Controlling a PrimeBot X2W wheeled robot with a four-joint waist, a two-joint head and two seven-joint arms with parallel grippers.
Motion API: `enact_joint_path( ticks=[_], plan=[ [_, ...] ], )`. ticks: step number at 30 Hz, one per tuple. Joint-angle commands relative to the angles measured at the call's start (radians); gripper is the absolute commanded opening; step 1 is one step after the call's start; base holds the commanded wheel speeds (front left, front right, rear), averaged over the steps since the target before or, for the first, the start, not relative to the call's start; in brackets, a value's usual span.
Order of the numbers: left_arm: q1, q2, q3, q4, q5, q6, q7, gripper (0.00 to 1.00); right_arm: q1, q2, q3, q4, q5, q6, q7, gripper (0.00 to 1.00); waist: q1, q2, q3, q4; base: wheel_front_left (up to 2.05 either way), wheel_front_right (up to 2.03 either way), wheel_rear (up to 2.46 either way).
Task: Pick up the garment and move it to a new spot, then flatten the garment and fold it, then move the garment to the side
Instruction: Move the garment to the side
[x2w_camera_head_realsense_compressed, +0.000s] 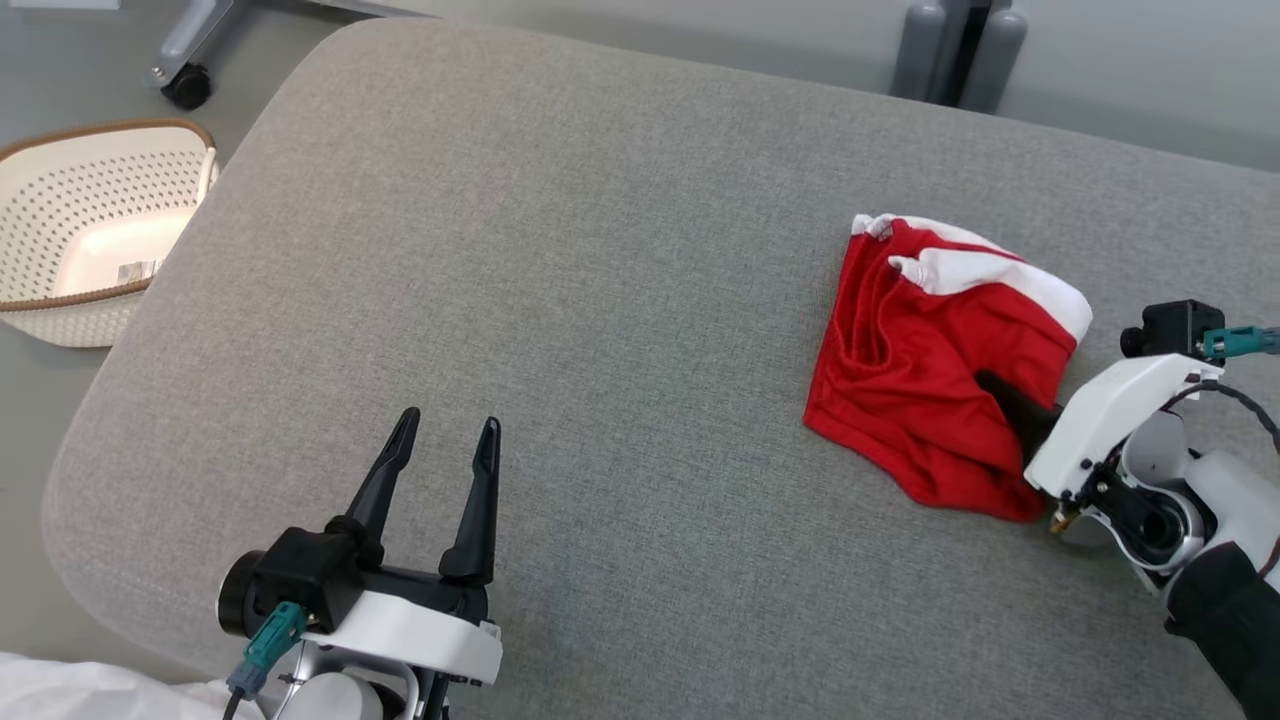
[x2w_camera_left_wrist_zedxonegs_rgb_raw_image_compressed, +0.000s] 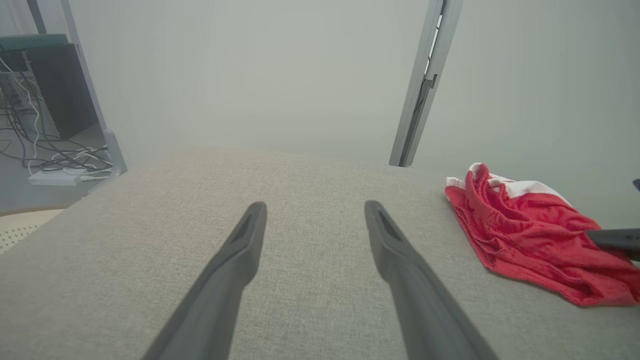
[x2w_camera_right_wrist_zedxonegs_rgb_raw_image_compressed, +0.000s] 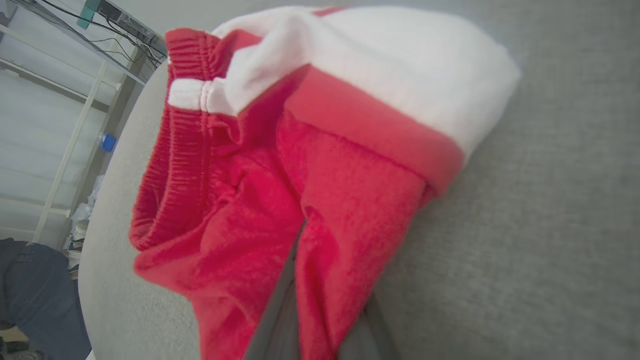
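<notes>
1. Left claw (x2w_camera_head_realsense_compressed: 448, 420) hovered open over bare cushion (x2w_camera_head_realsense_compressed: 600, 250), free for flattening later, I judged.
2. Right claw (x2w_camera_head_realsense_compressed: 1003, 393) had pinched shut on the garment (x2w_camera_head_realsense_compressed: 920, 400), near its edge, ready to lift.
3. Garment lay crumpled at the cushion's right.

A grey fabric-covered table (x2w_camera_head_realsense_compressed: 600, 250) with rounded corners carries a crumpled red-and-white garment (x2w_camera_head_realsense_compressed: 920, 380) toward its far edge.

Soft even light, faint shadows; hazy left-wrist background, garment (x2w_camera_right_wrist_zedxonegs_rgb_raw_image_compressed: 350, 225) blurred close-up
</notes>
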Motion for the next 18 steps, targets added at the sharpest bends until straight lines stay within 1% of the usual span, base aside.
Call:
enact_joint_path(
  ticks=[1, 7, 13, 15, 16, 18],
  plan=[
    [0.000, 0.004, 0.007, 0.001, -0.006, 0.005, -0.004, 1.00, 0.022, -0.033, 0.037, -0.002, -0.020, 0.000, -0.007, 0.00, 0.0000, 0.0000, -0.014, -0.013, 0.00, 0.00, 0.00],
    [0.013, 0.004, 0.008, 0.002, -0.013, 0.005, -0.004, 1.00, 0.027, -0.108, 0.158, -0.023, -0.060, 0.000, -0.009, 0.00, 0.0000, 0.0000, -0.051, -0.056, 0.00, 0.00, 0.00],
    [0.016, 0.004, -0.005, -0.002, -0.024, 0.008, -0.004, 1.00, 0.010, -0.201, 0.282, -0.071, -0.107, 0.000, -0.005, 0.00, 0.0000, 0.0000, -0.080, -0.112, 0.00, 0.00, 0.00],
    [0.013, 0.004, -0.011, -0.004, -0.027, 0.011, -0.004, 1.00, -0.005, -0.233, 0.318, -0.087, -0.126, 0.000, -0.016, 0.00, 0.0000, 0.0000, -0.086, -0.131, 0.00, 0.00, 0.00],
    [0.013, 0.004, -0.011, -0.004, -0.027, 0.011, -0.004, 1.00, -0.005, -0.233, 0.318, -0.087, -0.126, 0.000, -0.016, 0.00, 0.0000, 0.0000, -0.086, -0.131, 0.00, 0.00, 0.00],
    [0.007, 0.004, -0.018, -0.006, -0.032, 0.014, -0.004, 1.00, -0.016, -0.265, 0.355, -0.096, -0.149, 0.000, -0.030, 0.00, 0.0000, 0.0000, -0.091, -0.147, 0.00, 0.00, 0.00]
  ],
)
